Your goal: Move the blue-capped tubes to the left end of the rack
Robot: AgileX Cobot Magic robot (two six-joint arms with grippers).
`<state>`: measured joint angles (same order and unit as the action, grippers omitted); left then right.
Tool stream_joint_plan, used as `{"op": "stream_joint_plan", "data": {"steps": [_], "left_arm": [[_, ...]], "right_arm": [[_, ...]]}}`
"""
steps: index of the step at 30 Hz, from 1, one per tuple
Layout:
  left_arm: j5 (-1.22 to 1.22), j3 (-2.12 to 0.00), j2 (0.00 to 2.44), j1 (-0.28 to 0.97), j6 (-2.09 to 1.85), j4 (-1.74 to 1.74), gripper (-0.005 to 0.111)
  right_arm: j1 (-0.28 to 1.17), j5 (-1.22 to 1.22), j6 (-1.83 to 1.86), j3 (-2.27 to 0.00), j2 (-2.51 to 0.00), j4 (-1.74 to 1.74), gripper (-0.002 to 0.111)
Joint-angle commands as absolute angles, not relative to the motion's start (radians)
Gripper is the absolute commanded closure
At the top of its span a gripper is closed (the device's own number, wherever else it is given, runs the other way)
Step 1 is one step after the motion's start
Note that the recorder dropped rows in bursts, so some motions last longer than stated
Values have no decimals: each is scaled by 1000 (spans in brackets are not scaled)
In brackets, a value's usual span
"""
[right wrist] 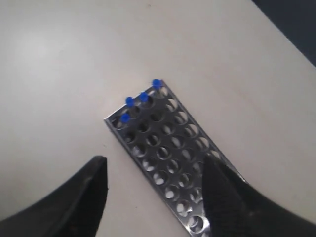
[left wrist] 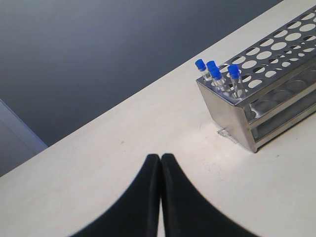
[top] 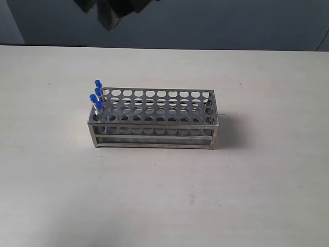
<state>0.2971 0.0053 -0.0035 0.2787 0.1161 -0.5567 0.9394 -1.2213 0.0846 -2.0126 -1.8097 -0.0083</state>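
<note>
Blue-capped tubes [top: 97, 91] stand at the rack's [top: 154, 126] left end, so the released right claw [right wrist: 155, 167] or clenched left claw [left wrist: 160, 160] could bump them

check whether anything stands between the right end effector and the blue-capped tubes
Nothing visible does. The right end effector hangs open, raised off the rack, with only empty holes of its top plate between it and the blue-capped tubes, which already stand at the rack's left end.
</note>
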Motion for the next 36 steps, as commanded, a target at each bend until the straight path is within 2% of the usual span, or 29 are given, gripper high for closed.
{"op": "stream_joint_plan", "data": {"steps": [1, 21, 27, 32, 36], "left_arm": [[291, 0, 0, 282, 121, -557, 106], [294, 0, 0, 282, 121, -552, 106], [294, 0, 0, 282, 121, -552, 106], [294, 0, 0, 282, 121, -552, 106], [292, 0, 0, 282, 121, -552, 106]], "right_arm": [[938, -1221, -96, -1998, -1755, -141, 53], [938, -1212, -97, -1960, -1679, -273, 53], [938, -914, -80, -1732, -1488, -287, 53], [935, -769, -101, -1463, -1278, -290, 53], [863, -652, -157, -1242, -1113, -278, 53]]}}
